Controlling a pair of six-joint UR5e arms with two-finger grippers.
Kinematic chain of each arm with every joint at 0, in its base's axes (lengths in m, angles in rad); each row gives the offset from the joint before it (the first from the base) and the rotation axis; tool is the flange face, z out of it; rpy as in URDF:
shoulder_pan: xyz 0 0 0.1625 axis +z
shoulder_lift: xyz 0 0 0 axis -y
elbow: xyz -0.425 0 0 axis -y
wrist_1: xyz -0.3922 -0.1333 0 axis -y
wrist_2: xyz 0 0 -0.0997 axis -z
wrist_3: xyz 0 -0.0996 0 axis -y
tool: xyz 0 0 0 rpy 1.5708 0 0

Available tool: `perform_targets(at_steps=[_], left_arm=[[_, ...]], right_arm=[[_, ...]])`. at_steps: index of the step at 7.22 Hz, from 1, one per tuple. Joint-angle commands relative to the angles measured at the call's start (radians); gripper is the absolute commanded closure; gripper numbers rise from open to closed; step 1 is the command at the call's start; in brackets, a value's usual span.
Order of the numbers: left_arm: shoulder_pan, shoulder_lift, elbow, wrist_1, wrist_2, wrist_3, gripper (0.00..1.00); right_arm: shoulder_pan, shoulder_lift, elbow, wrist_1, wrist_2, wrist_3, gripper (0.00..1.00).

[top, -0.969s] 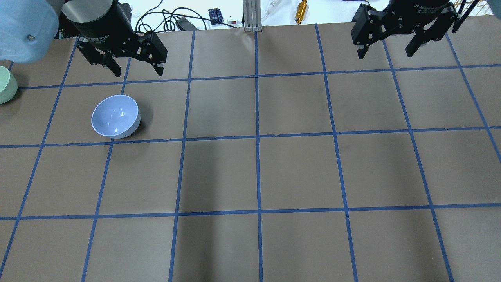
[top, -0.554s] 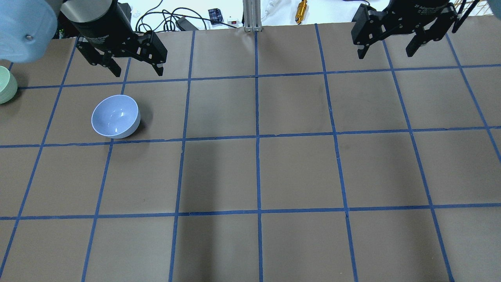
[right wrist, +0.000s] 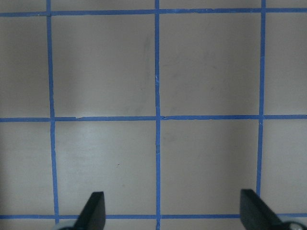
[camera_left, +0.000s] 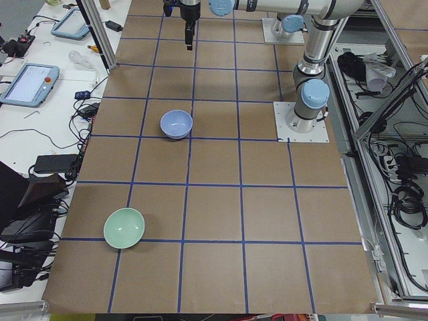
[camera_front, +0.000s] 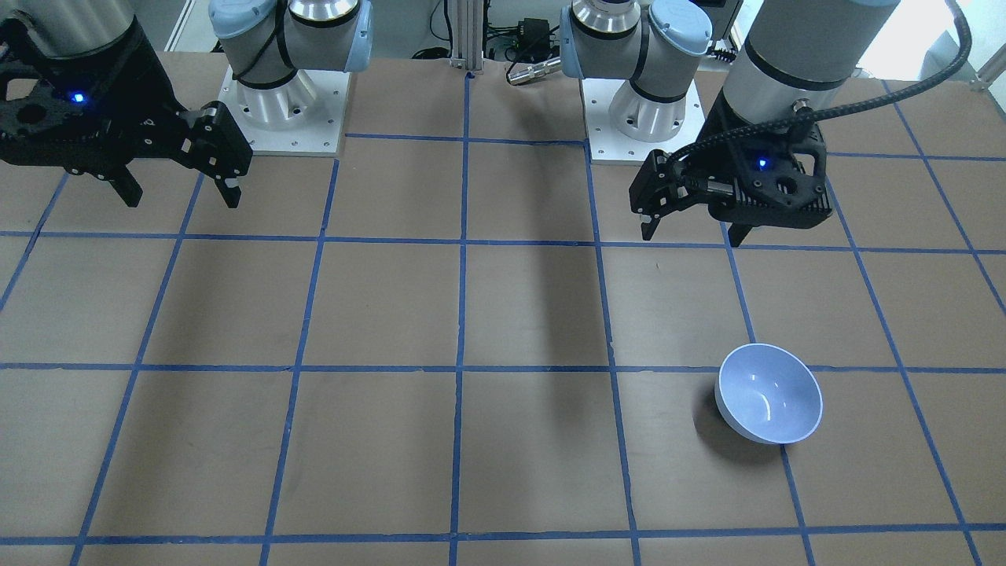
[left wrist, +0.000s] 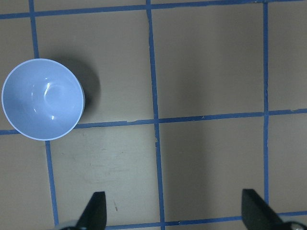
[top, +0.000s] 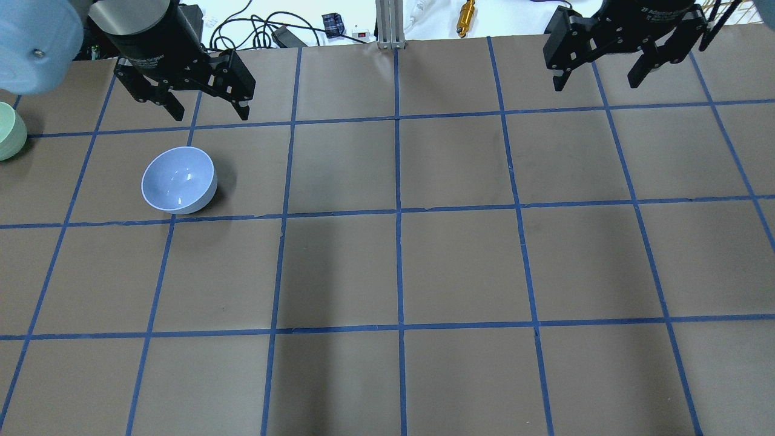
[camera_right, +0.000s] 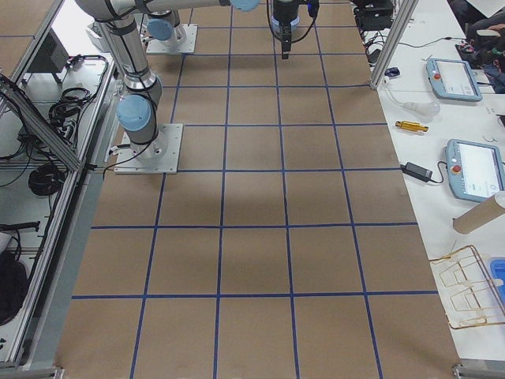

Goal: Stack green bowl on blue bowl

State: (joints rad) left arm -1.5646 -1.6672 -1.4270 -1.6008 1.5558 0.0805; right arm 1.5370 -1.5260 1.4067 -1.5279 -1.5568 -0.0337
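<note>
Toward the left end of the table, close to the corner on the operators' side, the green bowl sits upright on the brown, blue-taped tabletop. In the overhead view only a sliver of it shows at the frame's edge. The blue bowl stands open side up, further in from that end and a little nearer the robot's edge, well apart from the green one.

The left gripper hangs above the table to the right of the blue bowl, slightly on its robot side. Its fingers are spread wide with nothing between them. From it the green bowl lies toward the left end and the operators' side, so I'd say the coming reach turns on a sideways sweep along the table's length. The blue bowl lies about on that line. Being round, the green bowl has no long axis to line up with, so any part of the rim would serve.

The left arm is plainly the nearer one. The right gripper is far off toward the right end, likewise wide open and empty, with only taped squares under its camera.

I see only the blue bowl standing about on the line between the left gripper and the green bowl. Cables and a brass fitting lie past the operators' edge, off the table.
</note>
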Motion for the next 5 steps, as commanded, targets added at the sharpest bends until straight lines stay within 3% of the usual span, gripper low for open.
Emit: perform_targets(at_steps=[1, 5], left_arm=[[0.046, -0.04, 0.134, -0.21, 0.018, 0.13, 0.0], [0.39, -0.11, 0.215, -0.249, 0.107, 0.697, 0.0]], right_arm=[[0.0, 0.0, 0.0, 0.0, 0.0, 0.0, 0.0], [0.0, 0.001, 0.0, 0.0, 0.0, -0.002, 0.0]])
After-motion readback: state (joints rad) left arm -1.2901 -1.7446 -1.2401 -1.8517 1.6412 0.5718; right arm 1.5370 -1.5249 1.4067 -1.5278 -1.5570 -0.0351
